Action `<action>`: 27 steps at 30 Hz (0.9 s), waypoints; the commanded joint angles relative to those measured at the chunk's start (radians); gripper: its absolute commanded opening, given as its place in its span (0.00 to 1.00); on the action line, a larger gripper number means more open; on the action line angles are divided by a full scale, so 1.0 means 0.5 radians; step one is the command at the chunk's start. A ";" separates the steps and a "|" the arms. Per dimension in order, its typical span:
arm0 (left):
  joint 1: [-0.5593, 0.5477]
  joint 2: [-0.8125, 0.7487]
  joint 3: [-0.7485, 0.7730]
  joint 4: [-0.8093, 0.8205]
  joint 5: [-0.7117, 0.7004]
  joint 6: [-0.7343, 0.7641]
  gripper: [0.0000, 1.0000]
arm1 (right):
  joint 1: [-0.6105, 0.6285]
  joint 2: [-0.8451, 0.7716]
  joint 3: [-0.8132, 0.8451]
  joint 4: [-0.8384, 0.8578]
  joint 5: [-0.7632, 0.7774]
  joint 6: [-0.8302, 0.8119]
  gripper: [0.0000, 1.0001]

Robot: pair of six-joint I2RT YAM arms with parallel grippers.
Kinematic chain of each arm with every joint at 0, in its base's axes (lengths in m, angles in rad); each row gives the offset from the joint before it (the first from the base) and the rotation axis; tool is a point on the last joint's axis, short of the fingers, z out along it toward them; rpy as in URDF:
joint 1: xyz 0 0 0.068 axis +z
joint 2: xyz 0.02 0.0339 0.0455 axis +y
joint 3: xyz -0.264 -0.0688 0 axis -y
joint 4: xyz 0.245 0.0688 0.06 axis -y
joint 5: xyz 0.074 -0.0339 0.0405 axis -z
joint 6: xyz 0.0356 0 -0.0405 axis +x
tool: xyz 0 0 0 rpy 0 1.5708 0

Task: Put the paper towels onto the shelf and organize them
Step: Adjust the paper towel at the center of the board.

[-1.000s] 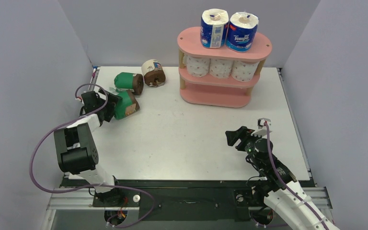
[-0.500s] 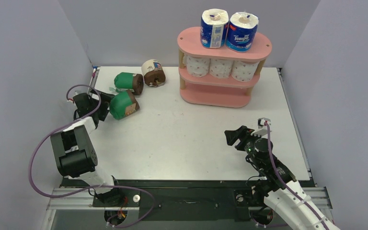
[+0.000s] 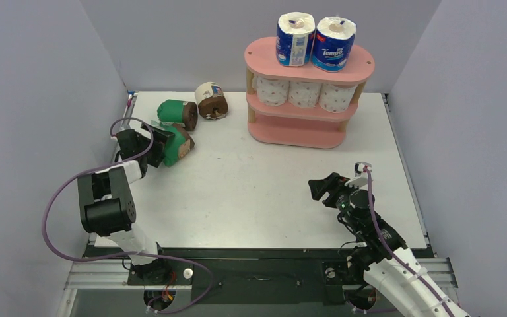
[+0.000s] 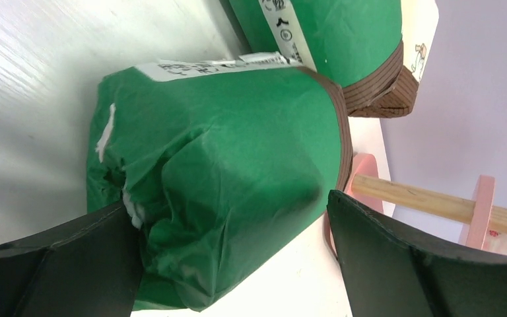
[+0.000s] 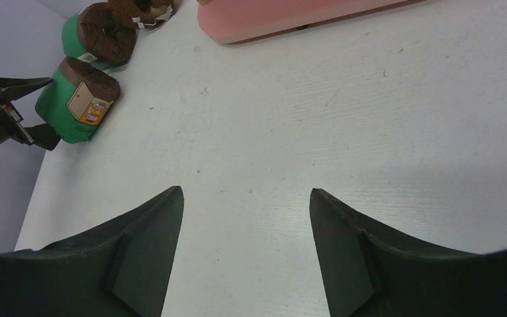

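The left claw (image 3: 164, 144) stands spread wide around a green-wrapped brown paper roll (image 4: 237, 152) lying on its side on the white table (image 3: 257, 178); one finger sits on each flank, and I cannot tell whether they press. Just behind it lies a second green-wrapped roll (image 3: 177, 113), with a cream-wrapped brown roll (image 3: 210, 100) beside that. Well to the right stands the pink three-tier shelf with wooden posts (image 3: 304, 132): three white pink-dotted rolls (image 3: 304, 94) fill its middle board, two blue-white printed rolls (image 3: 295, 39) stand upright on top. The right claw (image 5: 245, 193) hovers part-spread and empty over bare table.
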 commanded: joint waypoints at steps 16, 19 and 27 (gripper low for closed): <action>-0.083 0.016 -0.130 0.386 0.010 -0.124 0.64 | 0.014 0.042 0.007 0.104 -0.031 0.033 0.65; -0.084 -0.002 -0.145 0.380 0.002 -0.133 0.58 | 0.015 0.054 0.012 0.107 -0.030 0.034 0.65; -0.093 -0.129 -0.158 0.300 -0.036 -0.120 0.37 | 0.017 0.058 0.016 0.102 -0.025 0.039 0.65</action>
